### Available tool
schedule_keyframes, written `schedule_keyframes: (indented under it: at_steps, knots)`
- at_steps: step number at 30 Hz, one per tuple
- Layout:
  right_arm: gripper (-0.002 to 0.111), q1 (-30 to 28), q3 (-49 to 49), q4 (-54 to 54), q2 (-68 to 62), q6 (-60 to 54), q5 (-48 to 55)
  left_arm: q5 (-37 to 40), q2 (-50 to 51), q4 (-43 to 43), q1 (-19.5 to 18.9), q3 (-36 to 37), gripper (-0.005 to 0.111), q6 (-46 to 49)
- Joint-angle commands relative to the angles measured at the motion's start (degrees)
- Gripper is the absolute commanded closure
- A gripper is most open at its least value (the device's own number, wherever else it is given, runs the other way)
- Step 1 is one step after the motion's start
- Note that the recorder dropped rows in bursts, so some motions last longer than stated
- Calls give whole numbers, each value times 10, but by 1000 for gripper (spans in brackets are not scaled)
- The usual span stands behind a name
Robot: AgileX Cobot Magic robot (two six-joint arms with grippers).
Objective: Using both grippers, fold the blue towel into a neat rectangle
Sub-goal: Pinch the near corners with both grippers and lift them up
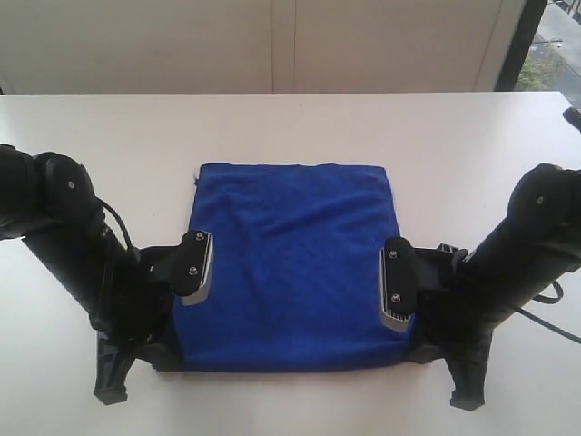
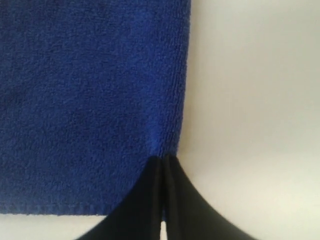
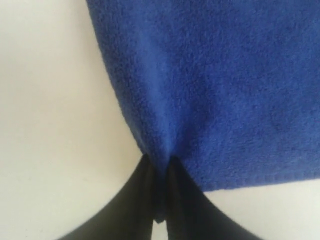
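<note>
The blue towel (image 1: 295, 263) lies flat on the white table (image 1: 290, 127) as a near-square sheet. My left gripper (image 1: 182, 313) is at the towel's left edge, close to the front left corner. In the left wrist view its jaws (image 2: 163, 161) are shut on the towel's side hem (image 2: 175, 135). My right gripper (image 1: 408, 322) is at the right edge near the front right corner. In the right wrist view this gripper (image 3: 161, 162) is shut on a small pinch of blue towel (image 3: 210, 90). In the exterior view both pairs of fingertips show below the wrists.
Both black arms (image 1: 64, 236) (image 1: 517, 254) reach in from the left and right sides. A pale wall (image 1: 272, 45) runs behind the table's far edge. A window (image 1: 554, 45) shows at the back right, with a small dark object (image 1: 572, 116) at the right edge.
</note>
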State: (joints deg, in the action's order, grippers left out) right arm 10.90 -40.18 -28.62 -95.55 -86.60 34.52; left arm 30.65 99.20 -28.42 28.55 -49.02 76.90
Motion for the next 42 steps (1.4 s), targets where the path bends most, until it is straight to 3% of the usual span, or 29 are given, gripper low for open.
schedule_keyframes:
  at_steps: [1, 15, 27, 32, 34, 42]
  knots:
    - [103, 0, 3, -1, 30, -2, 51, 51, -24, 3, 2, 3, 107, -2]
    - [103, 0, 2, 1, 89, 25, 61, 76, -94, 1, 2, 3, 107, -31]
    - [103, 0, 2, 15, 178, 68, -3, 64, -142, 51, 2, -40, 107, -202]
    - [103, 0, -1, 18, 182, 106, -91, 19, -141, 82, 2, -50, 107, -248]
    - [103, 0, -15, 18, 182, 131, -139, -34, -139, 84, 2, -61, 107, -249]
    - [103, 0, -45, 18, 138, 134, -181, -109, -105, 92, 1, -111, 107, -249]
